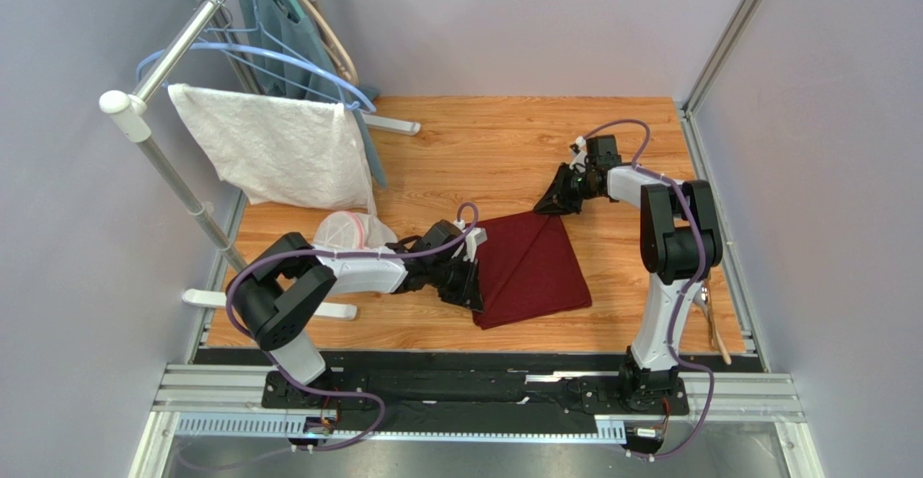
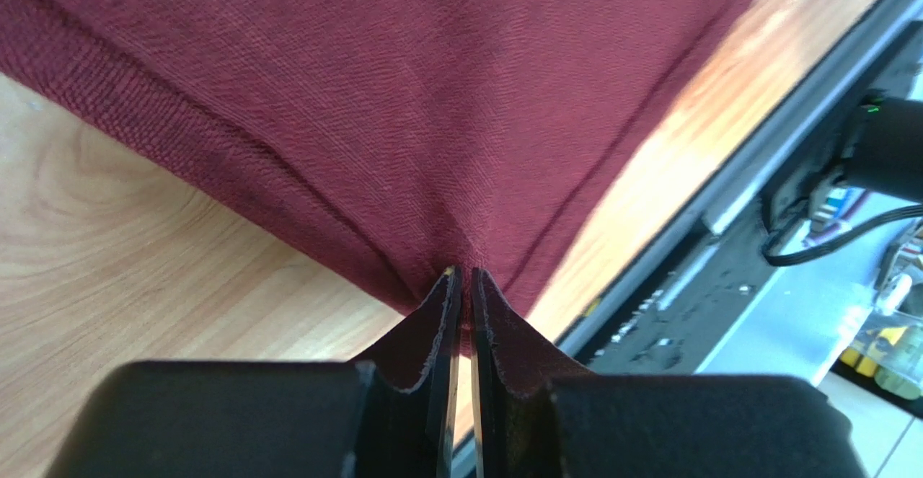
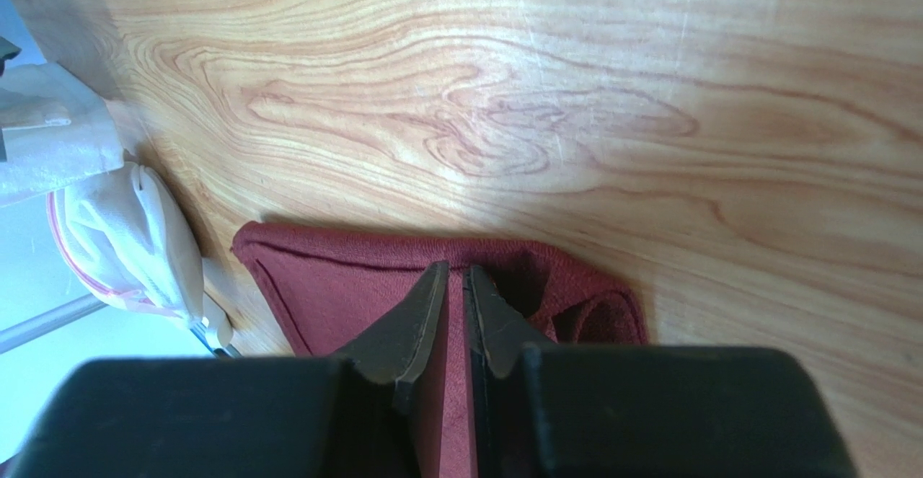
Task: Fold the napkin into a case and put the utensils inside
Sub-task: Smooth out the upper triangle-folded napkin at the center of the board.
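The left gripper and right gripper are pinching the napkin mid-tabletop, so carrying both ends level and taut is looking best for a crisp fold.

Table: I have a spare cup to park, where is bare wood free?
Free: the far middle, between rack foot, napkin and right arm; the near patch right of the napkin. Crowded: the left, with left arm and white towel.

Hands, mine: two, left hand and right hand. Maroon napkin: one. White towel: one. White bag with pink rim: one. Desk: one. Blue hangers: several, exact count unclear. Tan-handled utensils: count unclear.
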Available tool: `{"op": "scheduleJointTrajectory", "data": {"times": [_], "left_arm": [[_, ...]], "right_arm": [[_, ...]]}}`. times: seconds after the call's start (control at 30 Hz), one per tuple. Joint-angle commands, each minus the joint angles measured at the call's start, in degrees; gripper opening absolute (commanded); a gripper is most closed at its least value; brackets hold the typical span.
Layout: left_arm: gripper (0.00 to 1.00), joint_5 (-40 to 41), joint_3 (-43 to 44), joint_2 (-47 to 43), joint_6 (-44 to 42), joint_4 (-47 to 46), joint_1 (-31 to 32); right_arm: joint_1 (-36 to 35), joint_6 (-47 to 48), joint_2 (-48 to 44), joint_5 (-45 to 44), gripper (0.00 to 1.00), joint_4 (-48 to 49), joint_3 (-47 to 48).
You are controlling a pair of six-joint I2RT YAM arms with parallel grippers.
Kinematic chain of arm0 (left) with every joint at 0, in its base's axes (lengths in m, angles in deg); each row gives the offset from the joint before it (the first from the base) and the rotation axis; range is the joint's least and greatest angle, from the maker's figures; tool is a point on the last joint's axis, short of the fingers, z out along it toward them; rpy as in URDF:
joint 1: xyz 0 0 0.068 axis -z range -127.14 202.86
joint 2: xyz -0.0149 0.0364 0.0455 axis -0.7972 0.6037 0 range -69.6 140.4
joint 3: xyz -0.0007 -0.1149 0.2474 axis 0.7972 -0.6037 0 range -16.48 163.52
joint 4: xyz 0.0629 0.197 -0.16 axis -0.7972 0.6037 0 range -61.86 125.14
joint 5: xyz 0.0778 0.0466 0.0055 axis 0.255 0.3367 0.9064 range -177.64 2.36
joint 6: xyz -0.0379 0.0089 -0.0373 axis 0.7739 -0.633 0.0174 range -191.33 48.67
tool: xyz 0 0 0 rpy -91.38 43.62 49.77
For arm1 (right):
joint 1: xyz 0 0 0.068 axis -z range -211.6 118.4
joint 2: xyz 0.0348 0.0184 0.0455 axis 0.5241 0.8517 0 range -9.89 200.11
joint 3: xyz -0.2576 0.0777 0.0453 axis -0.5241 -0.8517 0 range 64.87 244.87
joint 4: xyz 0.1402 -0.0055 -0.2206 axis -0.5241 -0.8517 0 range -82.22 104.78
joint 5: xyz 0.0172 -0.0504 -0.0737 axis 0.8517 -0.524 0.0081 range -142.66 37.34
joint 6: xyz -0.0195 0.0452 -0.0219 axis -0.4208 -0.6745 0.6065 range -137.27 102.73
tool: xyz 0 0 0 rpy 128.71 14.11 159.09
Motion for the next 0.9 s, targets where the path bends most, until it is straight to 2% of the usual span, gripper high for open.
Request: {"op": "scheduleJointTrajectory", "data": {"times": [0.0, 0.2, 0.27, 0.37, 0.43, 0.6, 0.8, 0.87], "left_arm": [[0.15, -1.18, -3.35, 1.46, 1.26, -6.35, 1.14], [0.15, -1.27, -4.23, 0.76, 2.40, -6.35, 2.29], [0.17, -0.22, -3.27, -1.78, 1.79, -2.78, 2.29], [0.26, 3.20, -0.11, -6.62, 0.21, 4.86, 2.29], [0.29, 4.88, 1.82, -9.69, -0.32, 6.65, 2.29], [0.29, 4.01, 7.08, -8.48, -0.49, 9.29, 1.59], [0.20, 1.89, 9.04, 0.48, 0.38, 6.57, 1.41], [0.19, 2.68, 7.12, 0.58, 0.56, 5.26, 1.32]], "right_arm": [[0.40, 0.83, 1.08, 0.87, 0.13, 1.38, 2.81], [0.66, 0.75, 2.31, 0.52, 0.12, 0.59, 4.74], [0.57, 0.75, 1.79, 0.44, 0.12, 0.15, 5.27], [0.58, 1.62, -1.28, -2.11, 0.13, -3.00, 5.97], [0.66, 2.67, -4.62, -4.47, 0.15, -5.99, 6.50], [0.58, 3.39, -11.04, -7.13, 0.21, -9.87, 3.45], [-5.04, -2.05, -16.49, 1.39, 0.25, 0.92, -8.68], [-7.33, -5.22, -17.54, 6.13, 0.25, 9.49, -15.36]]}}
